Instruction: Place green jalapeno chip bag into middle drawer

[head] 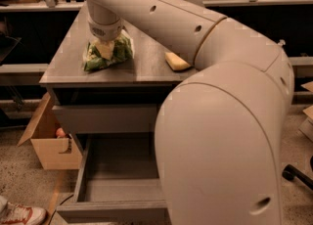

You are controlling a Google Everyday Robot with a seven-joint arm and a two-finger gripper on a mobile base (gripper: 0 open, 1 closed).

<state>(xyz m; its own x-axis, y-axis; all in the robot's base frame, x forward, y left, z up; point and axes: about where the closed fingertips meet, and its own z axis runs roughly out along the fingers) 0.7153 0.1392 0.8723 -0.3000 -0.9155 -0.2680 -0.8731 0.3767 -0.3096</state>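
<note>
Speckled floor at the bottom of my view, a shoe (22,214) poking in at the left corner, and the arm's big pale elbow (220,141) filling the right side close to the lens. Just past that, the middle drawer (117,175) is pulled out, and the part of its grey tray I can see past the elbow has nothing in it. So the receiving end is ready. A cardboard box (46,146) sits on the floor to its left. Above the open drawer, the upper drawer front (105,119) is closed.

Up on the tabletop (63,67), the green jalapeno chip bag (122,52) lies towards the left side, crinkled and glossy. The pincer (104,48) is planted straight down on top of it, touching the bag at about its middle. Whether it has actually clamped the bag or is only resting on it, I can't tell from here. A yellow sponge (176,61) lies to the right, apart from the bag.

My read: this is the grasp stage. The bag isn't off the tabletop, so the lift, the carry down to the drawer and the release are all left to do. Beyond the tabletop, there's dark shelving.
</note>
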